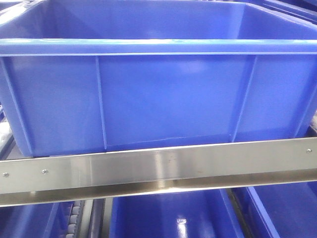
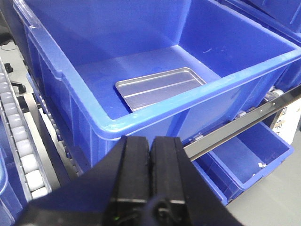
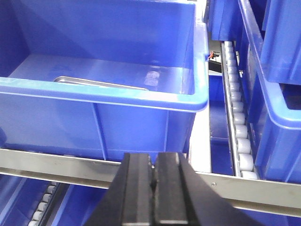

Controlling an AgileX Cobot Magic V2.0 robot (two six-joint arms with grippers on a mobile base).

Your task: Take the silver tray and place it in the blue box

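I've got the silver tray [image 2: 159, 88] lying flat on the bottom of the blue box [image 2: 155, 113], ridges up, near the box's front wall. In the left wrist view it's plain to see, w/ bare blue floor around its far and side edges. In the right wrist view only a thin strip of the tray's rim [image 3: 96, 83] shows over the box's near wall [image 3: 94, 125]. Front cam shows the box's ribbed outer side [image 1: 163, 99] and upper inner walls; can't see the bottom from there.

Left hand [image 2: 150, 176] is clenched, both black fingers pressed together w/ nothing between them, outside the box and on the near side of its rim. Right hand [image 3: 153, 190] is likewise clenched and empty, fingers touching, near side of the box's front wall and over the steel rail [image 3: 56, 165].

The box sits on a rack shelf behind that steel rail [image 1: 158, 171], which runs across the front w/ a few screws in it. Roller tracks run alongside: white rollers [image 2: 21, 141] at left in the left wrist view, another row [image 3: 237, 122] at right in the right wrist view. More blue bins around: a shallower one [image 2: 249, 155] on the level below, others [image 3: 273, 70] to the right of the rollers.
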